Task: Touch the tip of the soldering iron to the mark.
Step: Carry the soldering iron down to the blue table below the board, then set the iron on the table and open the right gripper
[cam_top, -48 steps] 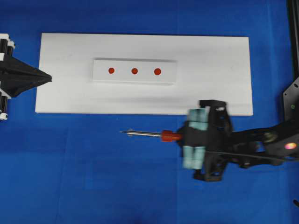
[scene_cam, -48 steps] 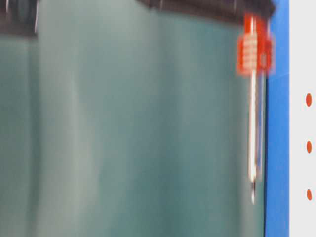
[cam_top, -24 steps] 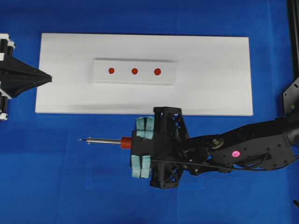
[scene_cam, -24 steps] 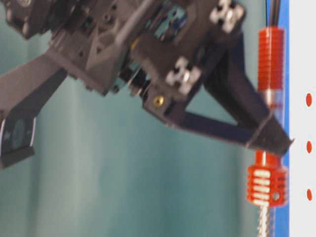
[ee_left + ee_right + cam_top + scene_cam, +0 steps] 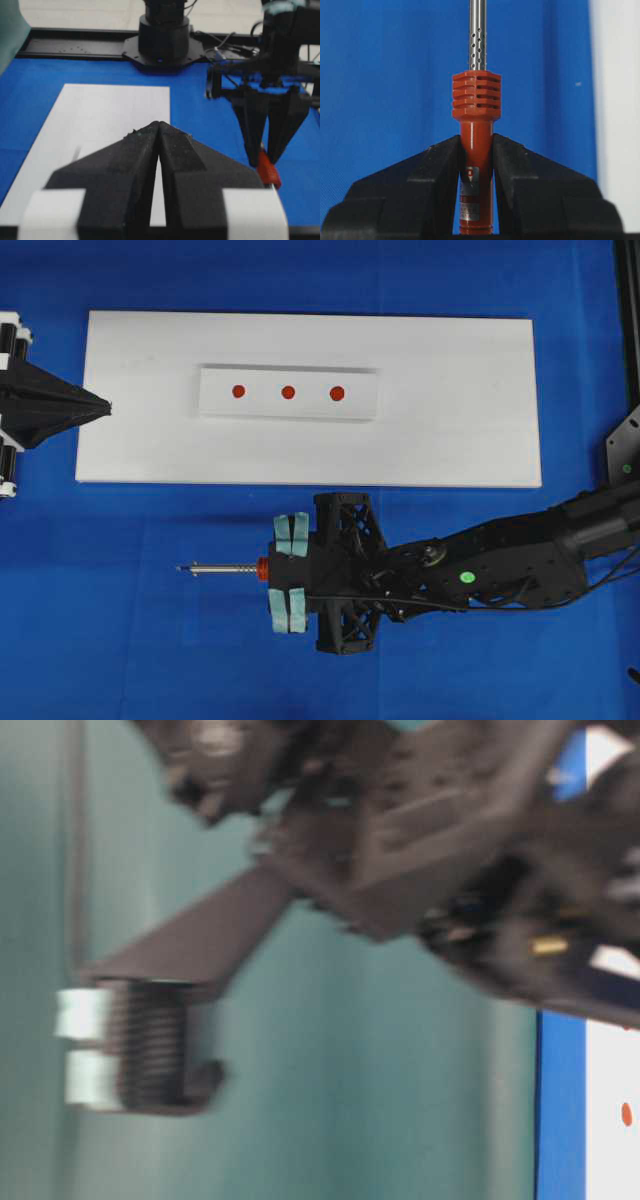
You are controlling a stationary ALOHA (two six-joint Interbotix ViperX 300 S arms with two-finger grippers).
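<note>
The right hand (image 5: 288, 573) is clamped on the red-handled soldering iron with its thin silver shaft (image 5: 228, 568), over the blue tabletop (image 5: 120, 640) just below the white rectangular board (image 5: 460, 420). Beyond, on the board's raised white strip (image 5: 215, 405), sit three red dot marks (image 5: 288, 392). The left hand (image 5: 100, 407), pressed together, is held high above the board's left edge.

A blue cloth (image 5: 150, 640) covers the table under me, lit evenly from above. A white board (image 5: 460, 420) lies flat on it, with a smaller white strip (image 5: 288, 410) resting on its middle. At table level a teal wall (image 5: 400, 1100) fills the backdrop, blurred.
</note>
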